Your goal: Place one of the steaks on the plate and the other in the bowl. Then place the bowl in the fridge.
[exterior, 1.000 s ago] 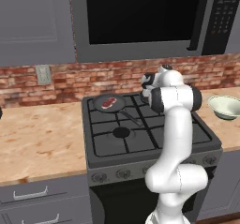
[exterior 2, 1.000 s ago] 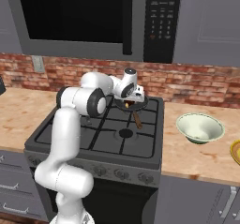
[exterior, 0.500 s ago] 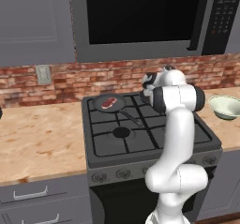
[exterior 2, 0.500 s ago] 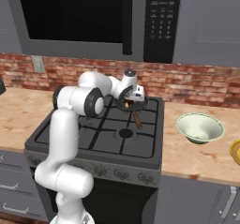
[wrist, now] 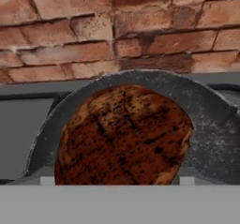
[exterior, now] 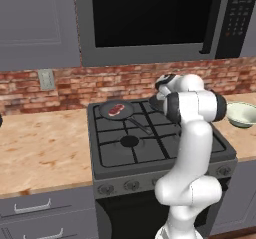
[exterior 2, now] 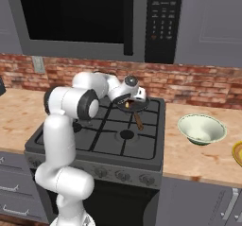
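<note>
two pans sit on the stove, and the tool [exterior 2: 130,103] hangs low over the back right one, its jaws spread wide and holding nothing. compared with a second ago the hand has dipped only a little closer and the jaws have narrowed a touch while staying released, so this reads as the last of the approach rather than a grasp. the dark steak [wrist: 123,134] lies flat in the pan [wrist: 208,129] right under the hand camera, close against the brick wall, seemingly ready for the jaws to straddle it. outward from there, the red marbled steak [exterior: 116,109] rests untouched in the back left pan [exterior: 105,112] on the stove [exterior: 150,150]. further right, the bowl [exterior 2: 201,128] stands on the desk [exterior 2: 198,156], well apart from the stove, and the rim of the plate [exterior 2: 237,153] shows at the frame edge beyond it. both steaks are still in their pans, so no part of the task looks done yet.
</note>
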Robot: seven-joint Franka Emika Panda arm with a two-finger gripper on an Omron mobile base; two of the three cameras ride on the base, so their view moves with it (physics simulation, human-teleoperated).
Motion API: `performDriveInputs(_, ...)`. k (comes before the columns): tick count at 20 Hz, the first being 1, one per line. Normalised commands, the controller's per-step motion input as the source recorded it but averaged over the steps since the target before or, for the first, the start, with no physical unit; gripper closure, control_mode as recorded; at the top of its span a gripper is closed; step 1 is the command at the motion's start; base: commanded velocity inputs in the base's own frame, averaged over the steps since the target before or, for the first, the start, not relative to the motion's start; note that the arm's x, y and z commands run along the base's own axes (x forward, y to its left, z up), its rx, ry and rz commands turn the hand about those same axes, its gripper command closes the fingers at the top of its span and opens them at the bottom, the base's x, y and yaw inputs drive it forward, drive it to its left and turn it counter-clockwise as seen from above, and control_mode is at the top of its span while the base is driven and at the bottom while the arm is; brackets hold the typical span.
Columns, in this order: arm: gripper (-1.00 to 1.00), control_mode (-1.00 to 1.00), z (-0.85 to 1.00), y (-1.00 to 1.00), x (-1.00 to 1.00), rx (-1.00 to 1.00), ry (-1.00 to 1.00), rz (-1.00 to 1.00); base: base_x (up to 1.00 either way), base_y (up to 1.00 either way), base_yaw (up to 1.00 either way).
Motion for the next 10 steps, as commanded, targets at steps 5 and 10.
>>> performDriveInputs(5,1.0,-1.0,0.64,-0.28,-0.59,0.1,0.0,0.0,0.0,0.0,0.0)
performDriveInputs(10,1.0,-1.0,0.66,-0.11,-0.78,0.03,0.0,0.0,0.0,0.0,0.0)
